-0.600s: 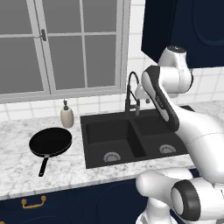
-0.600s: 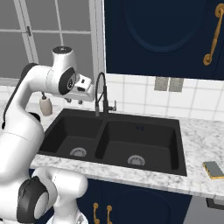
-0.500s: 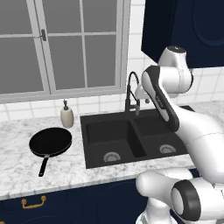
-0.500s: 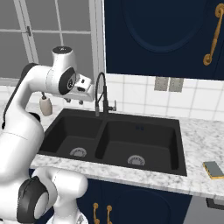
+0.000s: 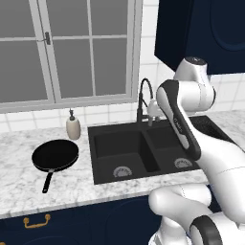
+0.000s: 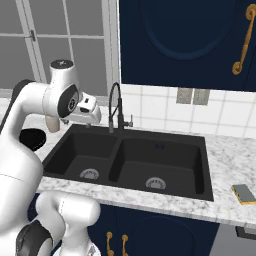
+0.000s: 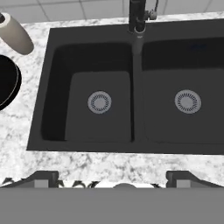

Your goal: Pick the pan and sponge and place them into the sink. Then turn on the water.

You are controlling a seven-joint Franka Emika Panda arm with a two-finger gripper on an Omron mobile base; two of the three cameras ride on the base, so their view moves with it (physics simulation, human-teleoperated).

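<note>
Pincer (image 7: 112,177) spread wide, gripping nothing, poised high above the black double-basin sink (image 7: 131,131), looking straight down over the front rim. Fingertips (image 7: 43,178) apart at the bottom of the hand view. Frying pan (image 5: 55,155) flat on the marble surface (image 5: 19,186) left of the sink, handle toward the front edge. Beige soap dispenser (image 5: 72,127) upright behind the pan, near the wall. Sponge (image 6: 244,194) on the surface to the right of the sink, well apart from the pan; greenish face probably up, too small to confirm. Spring-neck faucet (image 6: 116,107) behind the divider. Both basins bare, drains visible.
</note>
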